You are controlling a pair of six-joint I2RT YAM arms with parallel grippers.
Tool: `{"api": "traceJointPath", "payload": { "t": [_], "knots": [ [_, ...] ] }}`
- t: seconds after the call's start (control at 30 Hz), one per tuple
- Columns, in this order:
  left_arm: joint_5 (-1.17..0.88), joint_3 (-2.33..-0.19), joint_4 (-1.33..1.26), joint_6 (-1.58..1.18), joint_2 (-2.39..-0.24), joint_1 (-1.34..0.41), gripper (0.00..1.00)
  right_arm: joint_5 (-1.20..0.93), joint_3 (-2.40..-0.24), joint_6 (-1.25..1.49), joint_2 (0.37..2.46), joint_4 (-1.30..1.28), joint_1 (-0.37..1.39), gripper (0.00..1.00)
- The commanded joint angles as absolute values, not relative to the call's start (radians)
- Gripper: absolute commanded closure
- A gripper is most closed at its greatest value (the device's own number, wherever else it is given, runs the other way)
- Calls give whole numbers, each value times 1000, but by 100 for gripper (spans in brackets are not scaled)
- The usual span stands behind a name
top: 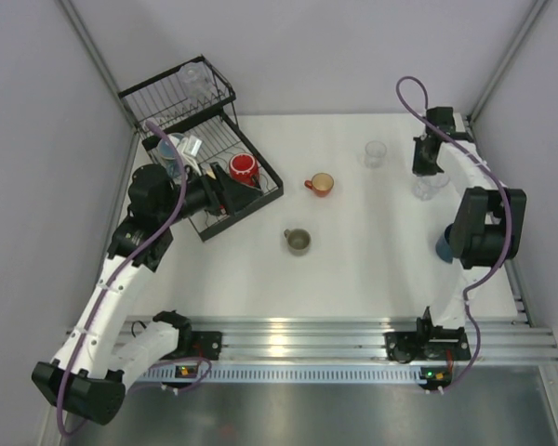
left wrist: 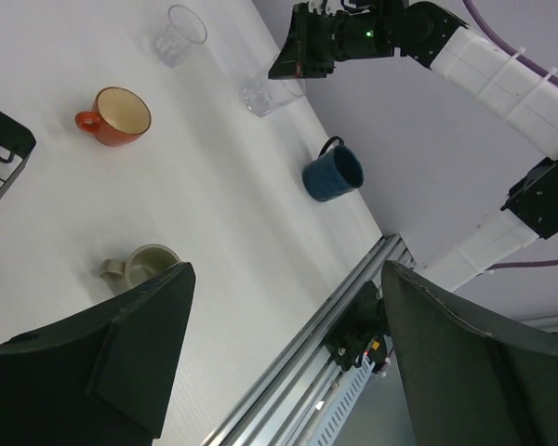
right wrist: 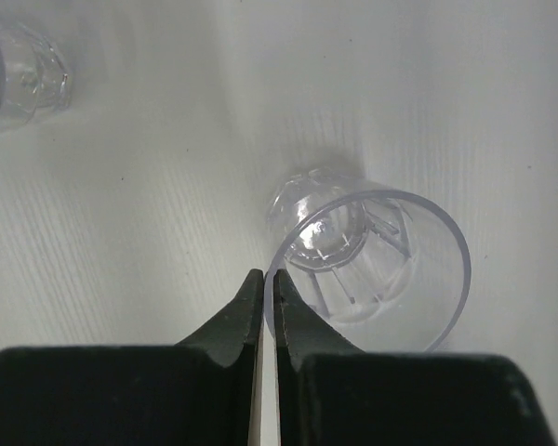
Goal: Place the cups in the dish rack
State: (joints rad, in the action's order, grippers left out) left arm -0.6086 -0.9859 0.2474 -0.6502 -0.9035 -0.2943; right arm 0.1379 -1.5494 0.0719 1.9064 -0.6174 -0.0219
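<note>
The black wire dish rack point(top: 260, 200) stands at the back left and holds a red mug point(top: 244, 168) and clear tumblers point(top: 193, 76). My left gripper point(top: 240, 195) hovers over the rack's tray; in the left wrist view it is point(left wrist: 284, 353) open and empty. On the table stand an orange-red mug point(top: 320, 184), an olive-grey mug point(top: 298, 242), a blue mug point(top: 443, 247) half hidden by my right arm, and a clear tumbler point(top: 376, 153). My right gripper point(right wrist: 262, 279) is shut on the near rim of another clear tumbler point(right wrist: 367, 255), one finger inside it and one outside.
The left wrist view shows the orange-red mug point(left wrist: 113, 115), the olive-grey mug point(left wrist: 144, 267), the blue mug point(left wrist: 334, 173) and both tumblers point(left wrist: 179, 35) along the table. Grey walls close in on the left, back and right. An aluminium rail point(top: 288, 339) runs along the near edge.
</note>
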Motion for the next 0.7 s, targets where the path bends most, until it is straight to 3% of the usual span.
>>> {"api": "traceJointPath", "payload": {
  "t": [0.0, 0.13, 0.33, 0.5, 0.67],
  "knots": [
    [-601, -1054, 195, -675, -902, -295, 13, 163, -1551, 71, 1769, -594, -21, 100],
    [-594, -1089, 195, -712, -913, -295, 13, 155, -1540, 127, 1625, -627, -21, 100],
    [-617, -1130, 199, -779, -939, -295, 13, -134, -1429, 260, 1299, -534, -21, 100],
    [-632, -1180, 152, -911, -966, -295, 13, -395, -1156, 509, 1025, -49, -8, 100],
    [-709, -1184, -35, -1136, -1029, -295, 11, -416, -1002, 689, 893, 224, 127, 100]
  ]
}}
